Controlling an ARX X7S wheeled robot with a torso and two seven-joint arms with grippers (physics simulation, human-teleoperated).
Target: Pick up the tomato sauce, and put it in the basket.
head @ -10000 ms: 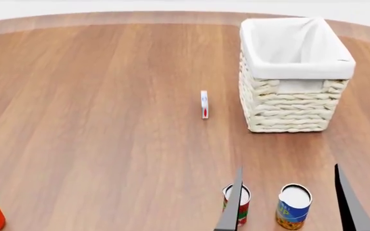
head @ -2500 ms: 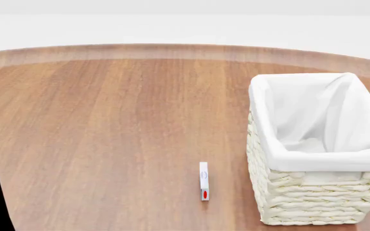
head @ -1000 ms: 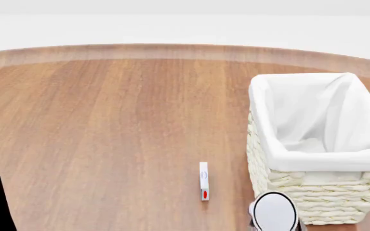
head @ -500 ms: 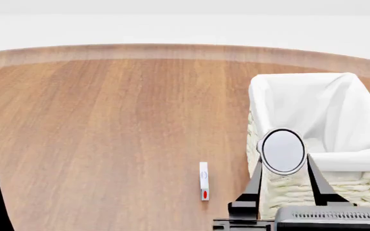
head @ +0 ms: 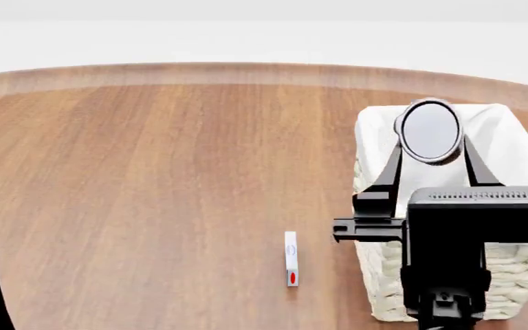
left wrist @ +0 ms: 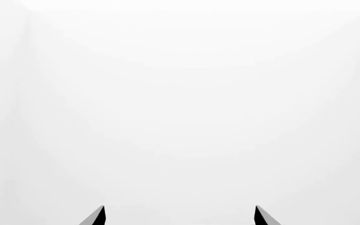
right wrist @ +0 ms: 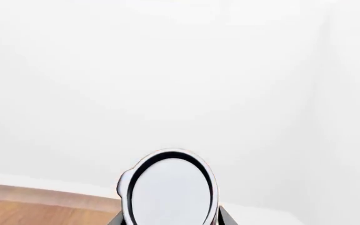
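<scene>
- One can is in play: the tomato sauce (head: 430, 130), showing only its silver-white top, sits clamped between the two fingers of the right tool (head: 430, 141) at the right of the head view, raised in front of the basket (head: 374, 130).
- In that view the can overlaps the basket's far rim, at the upper right of the frame — whether it is truly above the opening or short of it I cannot tell, since no view gives depth.
- The step in hand, as I judge it, is carrying the can over the white liner and lowering it inside.
- To do it well: bring the can over the middle of the opening, clear of the folded cloth rim, keep it upright, and lower it before letting go — a drop from height could tip it.
- The left tool (left wrist: 178, 215) shows only two dark, well-separated tips in its wrist view, gaping with nothing between them.
- The small white object (head: 291, 258) on the worktop (head: 154, 192), left of the basket, is off the path.
</scene>
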